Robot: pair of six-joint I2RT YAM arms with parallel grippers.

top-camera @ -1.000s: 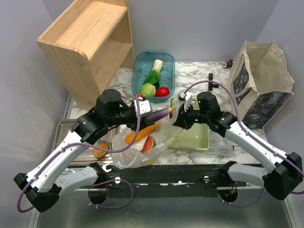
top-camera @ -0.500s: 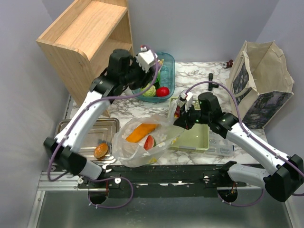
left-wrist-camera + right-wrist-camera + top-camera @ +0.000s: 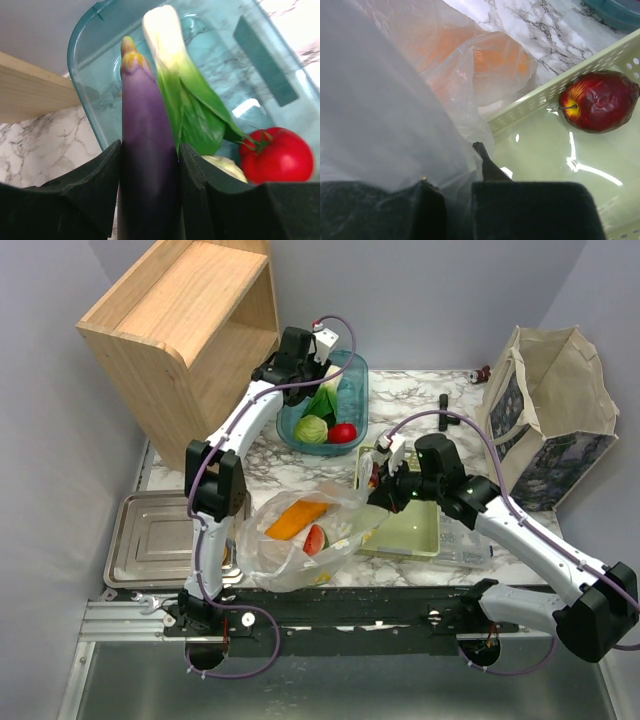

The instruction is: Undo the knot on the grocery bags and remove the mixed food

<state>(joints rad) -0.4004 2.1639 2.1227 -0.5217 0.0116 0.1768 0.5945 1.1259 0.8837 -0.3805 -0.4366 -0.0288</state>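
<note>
Purple eggplant [image 3: 145, 100] clamped in the half-open left gripper [image 3: 150, 165], hovering over the far teal plastic tub [image 3: 85, 90]; right gripper [image 3: 455, 200] pinched tight on the translucent whitish plastic bag [image 3: 385, 110].

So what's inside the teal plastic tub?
A green-white leafy vegetable, a round green cabbage and a red tomato. The purple eggplant in the left gripper hides part of the tub.

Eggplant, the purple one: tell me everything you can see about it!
The long, smooth, glossy purple eggplant has a yellow-green tip at its far end. It looks like plastic toy food. The left claw is clamped on it from both sides, holding it over the see-through teal plastic tub, beside a green-white leafy vegetable lying there.
</note>
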